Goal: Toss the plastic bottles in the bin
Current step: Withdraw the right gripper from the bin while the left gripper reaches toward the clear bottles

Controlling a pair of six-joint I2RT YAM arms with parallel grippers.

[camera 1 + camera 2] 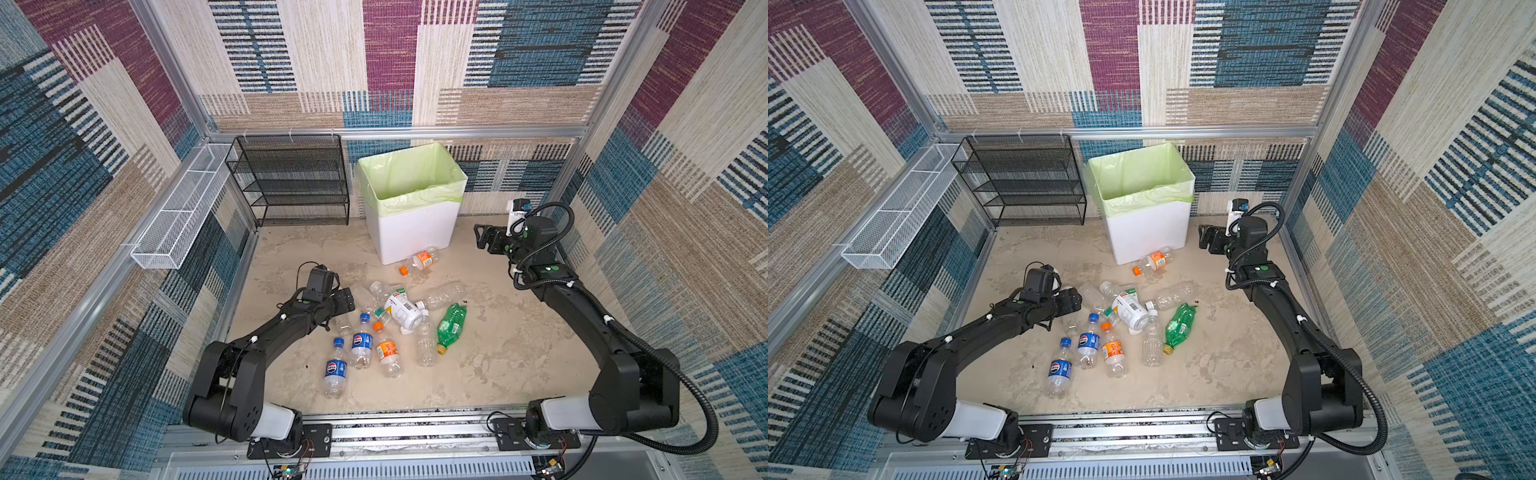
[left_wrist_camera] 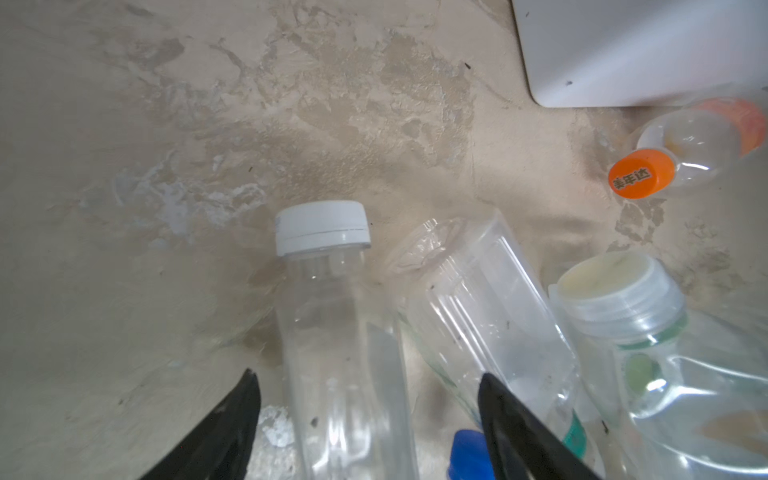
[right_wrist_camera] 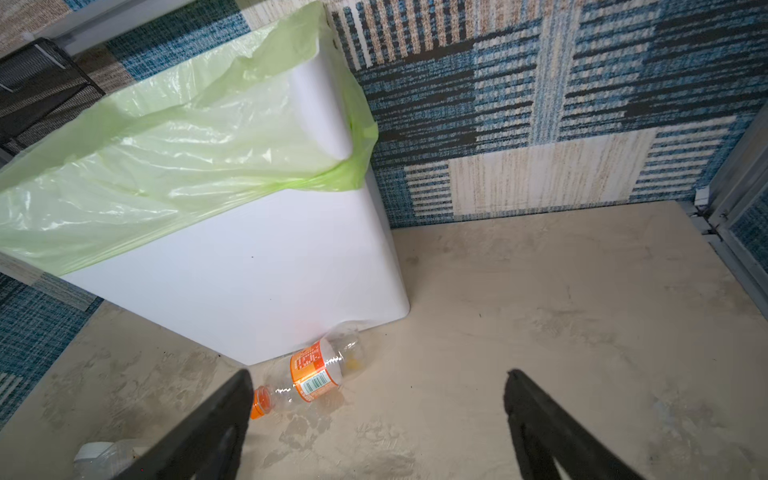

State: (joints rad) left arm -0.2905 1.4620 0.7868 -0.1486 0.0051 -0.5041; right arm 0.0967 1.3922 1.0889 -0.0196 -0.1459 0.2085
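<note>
The bin point(image 1: 411, 232) stands upright at the back of the sandy table point(image 1: 519, 353). Its pale green liner is folded over the rim, which holds the mouth wide for drops, and no bottle shows inside it in either top view. (The black mesh rack point(image 1: 291, 183) beside it is no part of the job.)

The plastic bottles point(image 1: 395, 324) lie on their sides in a loose heap mid-table, apart from the bin — all but one orange-labelled bottle point(image 3: 316, 374), which rests against the bin's foot. The right gripper point(image 3: 380, 372) hangs over bare table near that stray, jaws spread wide and empty, probably placed there to take it.

The left gripper point(image 2: 365, 376) sits low at the heap's left edge, released, its fingers straddling a clear bottle point(image 2: 332, 332) across the body. That looks a sensible approach, since the round wall gives more to clamp than the small white cap point(image 2: 322, 226). Neither finger appears to touch the bottle yet.
</note>
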